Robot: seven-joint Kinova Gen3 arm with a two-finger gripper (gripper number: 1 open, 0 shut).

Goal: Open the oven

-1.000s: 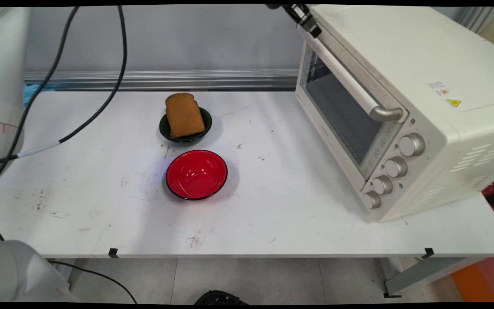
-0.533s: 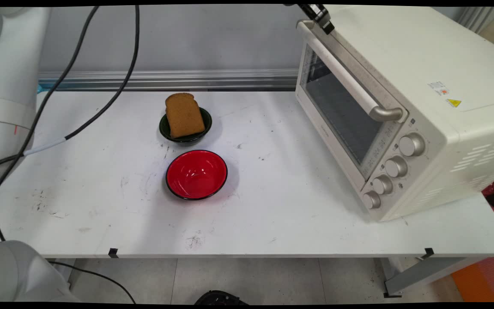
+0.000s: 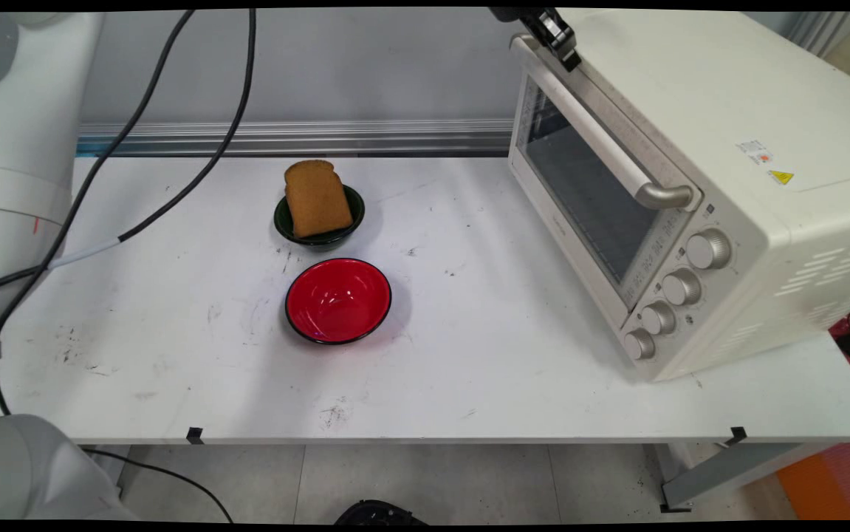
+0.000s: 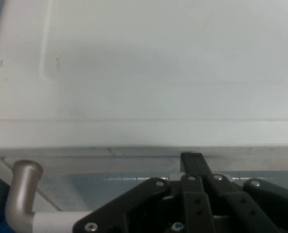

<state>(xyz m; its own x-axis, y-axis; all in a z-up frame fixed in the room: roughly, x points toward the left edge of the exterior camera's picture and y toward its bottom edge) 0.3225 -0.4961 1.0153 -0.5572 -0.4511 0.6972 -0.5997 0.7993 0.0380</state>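
Note:
My black gripper (image 3: 561, 48) hangs at the top edge of the main view, right over the front top edge of a cream toaster oven (image 3: 690, 111). It is shut with nothing between its fingers, just above the far end of the oven's long door handle (image 3: 587, 125). The oven's door is closed. In the hand view the joined fingertips (image 4: 192, 162) rest against the seam under the oven's flat top (image 4: 158, 73), and the handle's metal end (image 4: 23, 189) shows at the lower left.
A brown slice of bread (image 3: 315, 198) lies in a small dark green bowl (image 3: 282, 222) at the table's middle back. An empty red bowl (image 3: 337, 299) stands just in front of it. Black cables (image 3: 173, 185) hang over the table's left side.
The gripper has moved right and slightly down, from beside the oven's top left corner onto its front top edge. Bread and bowls have not moved.

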